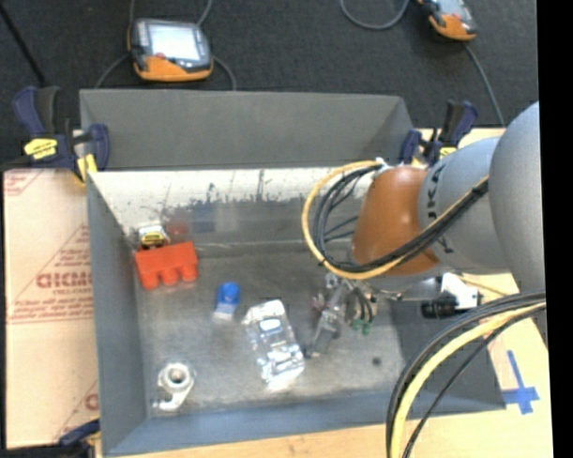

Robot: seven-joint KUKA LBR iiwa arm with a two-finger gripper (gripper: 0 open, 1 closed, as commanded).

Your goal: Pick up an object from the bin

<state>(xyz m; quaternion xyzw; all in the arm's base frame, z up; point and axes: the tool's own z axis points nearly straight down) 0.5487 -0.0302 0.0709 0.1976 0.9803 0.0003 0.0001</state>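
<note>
My gripper [324, 333] hangs low over the bin floor right of centre, under the orange wrist cover. Its thin dark fingers point down and left, ending just beside the right edge of a clear plastic packet [274, 343] that lies flat in the middle of the bin. Nothing shows between the fingers. A small bottle with a blue cap [226, 301] lies left of the packet.
An orange toy block [166, 264] sits at the back left with a small yellow-and-black thing [153, 237] behind it. A silvery metal fitting [173, 381] lies in the front left corner. The arm and its looped cables cover the bin's right side.
</note>
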